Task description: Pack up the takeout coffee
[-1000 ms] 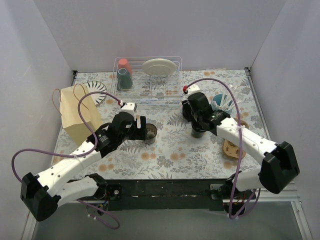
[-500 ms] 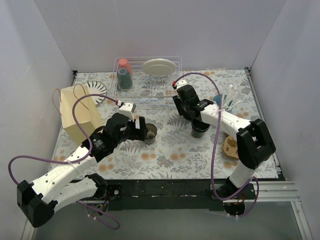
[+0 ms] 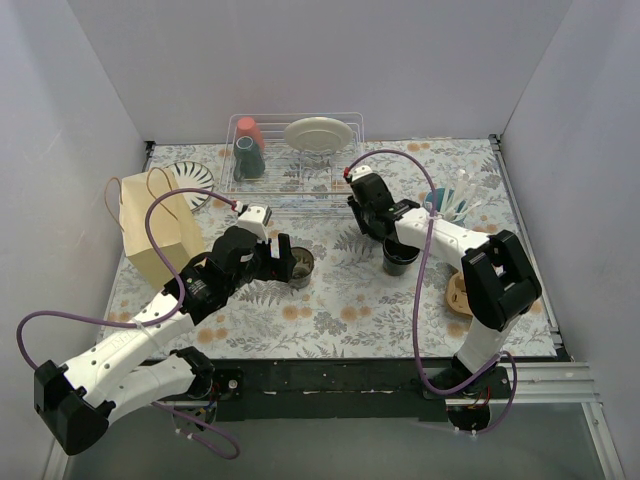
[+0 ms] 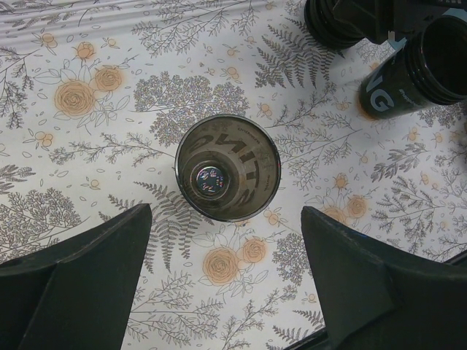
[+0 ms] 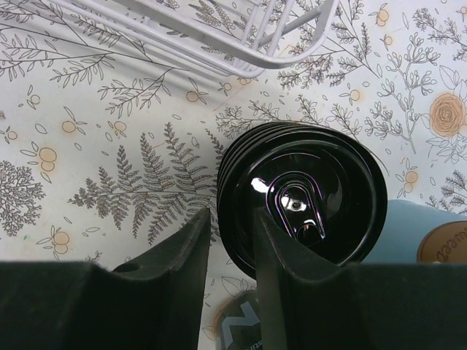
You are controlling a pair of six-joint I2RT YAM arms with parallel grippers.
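An open black cup (image 3: 300,267) stands left of centre; in the left wrist view this cup (image 4: 228,169) sits just beyond my open left gripper (image 4: 226,240), between its finger lines and untouched. A second open black cup (image 3: 400,256) stands right of centre and also shows in the left wrist view (image 4: 408,73). My right gripper (image 3: 373,220) is over a stack of ringed black lids (image 5: 303,197). Its jaws are nearly shut, astride the left rim of the top lid (image 5: 232,222). The brown paper bag (image 3: 155,235) stands open at the left.
A white wire rack (image 3: 295,160) with teal and red tumblers and a plate lies at the back. A light-blue cup of white sticks (image 3: 445,205) is right of the lids. A wooden coaster (image 3: 462,295) and a striped plate (image 3: 190,178) lie on the floral cloth.
My right gripper has moved down and a little left to the lid stack. My left gripper has barely moved.
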